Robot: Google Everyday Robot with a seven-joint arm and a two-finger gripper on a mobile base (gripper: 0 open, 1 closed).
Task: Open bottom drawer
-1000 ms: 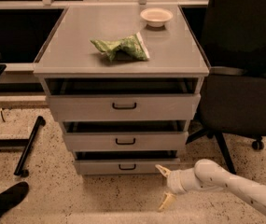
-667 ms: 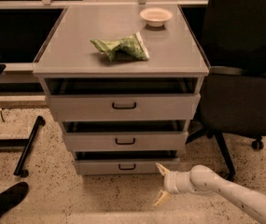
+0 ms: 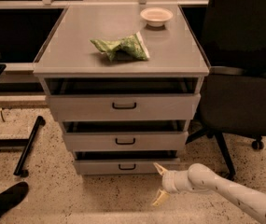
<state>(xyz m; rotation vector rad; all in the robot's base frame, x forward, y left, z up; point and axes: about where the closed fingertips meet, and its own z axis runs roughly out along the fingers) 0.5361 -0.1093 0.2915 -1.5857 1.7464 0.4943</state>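
A: Where's your pale two-finger hand (image 3: 159,185) now?
B: Edged left: spread wide, empty, low beside the slim grey bottom drawer (image 3: 100,166), lowest of three. Its small black bar handle (image 3: 127,166) remains ungrasped; keep closing in.

Arm (image 3: 228,189) behind the gripper (image 3: 160,184) beside the bottom drawer (image 3: 127,166) — cut off at right edge.

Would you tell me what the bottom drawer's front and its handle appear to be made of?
The bottom drawer front looks like matte grey painted metal or laminate: flat, even, no grain. Its handle seems to be dark metal or plastic, a thin black bar. The gripper, open, hovers low by that drawer's right end.
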